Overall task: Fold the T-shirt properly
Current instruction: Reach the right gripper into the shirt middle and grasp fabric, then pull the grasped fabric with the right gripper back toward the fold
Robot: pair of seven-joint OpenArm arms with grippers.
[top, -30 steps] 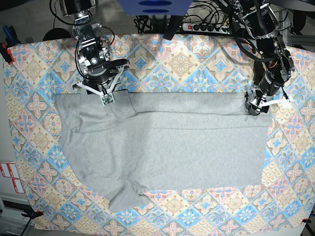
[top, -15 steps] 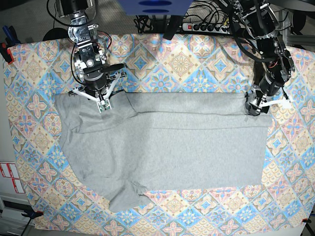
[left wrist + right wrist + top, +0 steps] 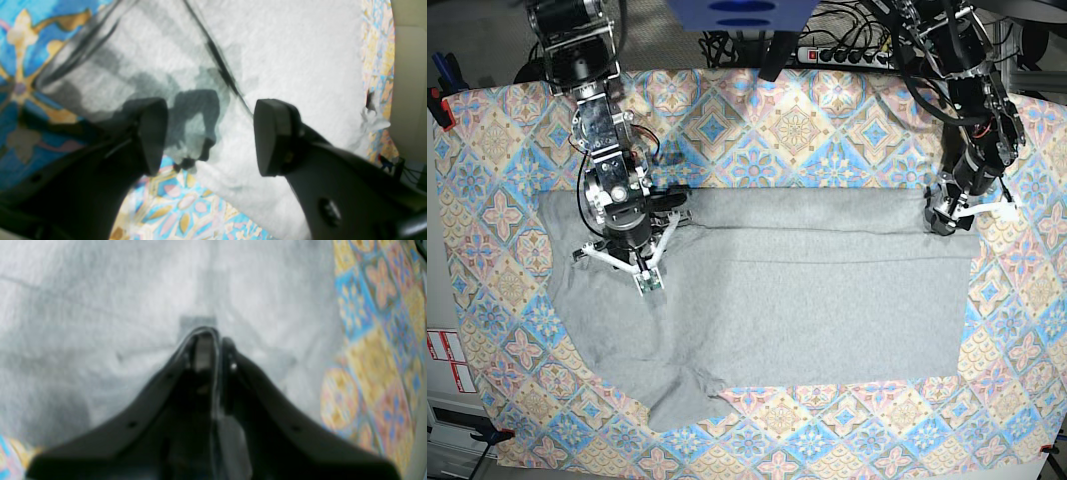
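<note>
While the grey T-shirt point(image 3: 767, 300) lies spread on the patterned tablecloth point(image 3: 827, 110), the left claw point(image 3: 210, 136) gapes wide at its corner, and the right claw point(image 3: 210, 340), pressed closed on a fold of the fabric, moves above the table.

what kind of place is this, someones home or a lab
Most likely a robotics lab or test bench, not a home. Two robot arms work over a T-shirt spread on a patterned tablecloth, a power strip with tangled cables sits behind the table, and clamps pin the cloth's corners.
</note>
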